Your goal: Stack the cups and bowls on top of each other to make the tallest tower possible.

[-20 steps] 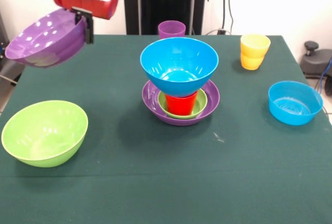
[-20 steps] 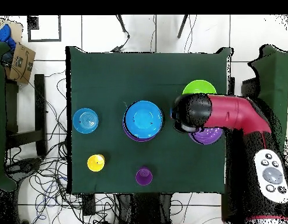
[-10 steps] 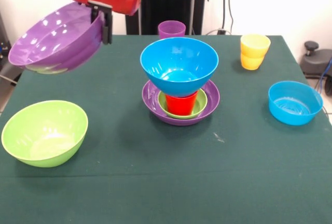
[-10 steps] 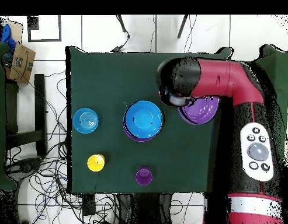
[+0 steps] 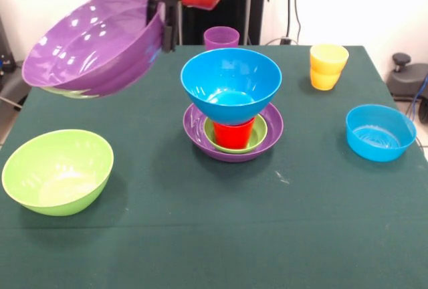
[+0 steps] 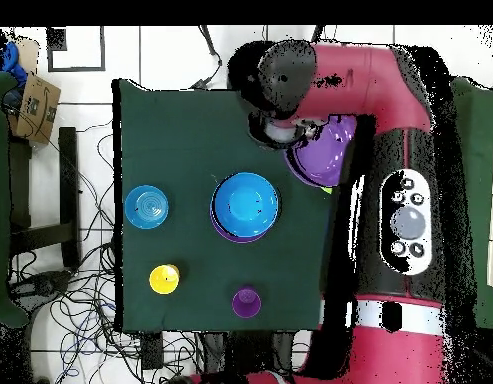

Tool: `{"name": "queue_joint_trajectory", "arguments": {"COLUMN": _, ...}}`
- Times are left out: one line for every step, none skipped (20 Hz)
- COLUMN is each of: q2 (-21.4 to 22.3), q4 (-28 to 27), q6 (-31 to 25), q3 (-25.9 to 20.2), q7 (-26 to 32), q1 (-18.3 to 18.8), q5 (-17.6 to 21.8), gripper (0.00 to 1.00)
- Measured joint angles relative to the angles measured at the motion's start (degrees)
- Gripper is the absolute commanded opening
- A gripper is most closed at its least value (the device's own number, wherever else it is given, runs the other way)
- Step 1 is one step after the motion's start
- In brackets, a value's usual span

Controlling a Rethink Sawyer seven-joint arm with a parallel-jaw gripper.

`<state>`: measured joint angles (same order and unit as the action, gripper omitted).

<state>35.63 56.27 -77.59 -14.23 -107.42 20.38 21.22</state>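
Note:
My gripper [image 5: 167, 35] is shut on the rim of a large purple bowl [image 5: 93, 45], held tilted in the air left of the tower and above table level. The tower stands mid-table: a purple base bowl [image 5: 274, 128], a small green bowl [image 5: 259, 135], a red cup [image 5: 234, 135] and a large blue bowl [image 5: 231, 81] on top. From overhead, the held purple bowl [image 6: 325, 155] hangs up and right of the blue bowl [image 6: 246, 203]. A purple cup [image 5: 221, 37] stands behind the tower. Two stacked yellow cups [image 5: 328, 66] stand at the back right.
A large lime green bowl [image 5: 58, 170] sits at the front left, under and in front of the held bowl. A small blue bowl [image 5: 380, 132] rests at the right edge. The red arm [image 6: 390, 110] covers the table's right side in the overhead view.
The gripper has carried the purple bowl higher and to the right in the front view, closer to the tower. The objects on the table have not moved.

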Motion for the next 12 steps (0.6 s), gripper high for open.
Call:
{"name": "queue_joint_trajectory", "arguments": {"q2": -0.38, "q4": -1.09, "q6": -0.9, "q3": 0.04, "q7": -0.04, "q1": -0.45, "q5": -0.23, "gripper": 0.0}}
{"name": "queue_joint_trajectory", "arguments": {"q2": -0.68, "q4": -1.95, "q6": -1.43, "q3": 0.12, "q7": -0.14, "q1": -0.85, "q5": -0.5, "gripper": 0.0}}
{"name": "queue_joint_trajectory", "arguments": {"q2": -0.89, "q4": -2.49, "q6": -1.62, "q3": 0.27, "q7": -0.39, "q1": -1.28, "q5": -0.86, "gripper": 0.0}}
{"name": "queue_joint_trajectory", "arguments": {"q2": -0.95, "q4": -2.61, "q6": -1.6, "q3": 0.41, "q7": -0.61, "q1": -1.56, "q5": -1.15, "gripper": 0.0}}
{"name": "queue_joint_trajectory", "arguments": {"q2": -0.94, "q4": -2.55, "q6": -1.48, "q3": 0.76, "q7": -1.12, "q1": -2.06, "q5": -1.76, "gripper": 0.0}}
{"name": "queue_joint_trajectory", "arguments": {"q2": -0.91, "q4": -2.46, "q6": -1.32, "q3": 0.95, "q7": -1.39, "q1": -2.31, "q5": -2.06, "gripper": 0.0}}
{"name": "queue_joint_trajectory", "arguments": {"q2": -0.79, "q4": -2.17, "q6": -1.01, "q3": 1.31, "q7": -1.92, "q1": -2.72, "q5": -2.52, "gripper": 0.0}}
{"name": "queue_joint_trajectory", "arguments": {"q2": -0.58, "q4": -1.67, "q6": -0.43, "q3": 1.72, "q7": -2.57, "q1": -3.15, "q5": -2.97, "gripper": 0.0}}
{"name": "queue_joint_trajectory", "arguments": {"q2": -0.24, "q4": -0.86, "q6": 0.47, "q3": 2.25, "q7": -3.27, "q1": -3.61, "q5": -3.46, "gripper": 0.0}}
{"name": "queue_joint_trajectory", "arguments": {"q2": 0.39, "q4": 0.65, "q6": 2.16, "q3": 3.0, "q7": -4.39, "q1": -4.26, "q5": -4.15, "gripper": 0.0}}
{"name": "queue_joint_trajectory", "arguments": {"q2": 0.84, "q4": 1.7, "q6": 3.36, "q3": 3.42, "q7": -5.12, "q1": -4.62, "q5": -4.58, "gripper": 0.0}}
{"name": "queue_joint_trajectory", "arguments": {"q2": 1.47, "q4": 3.17, "q6": 5.06, "q3": 3.9, "q7": -6.06, "q1": -5.08, "q5": -5.0, "gripper": 0.0}}
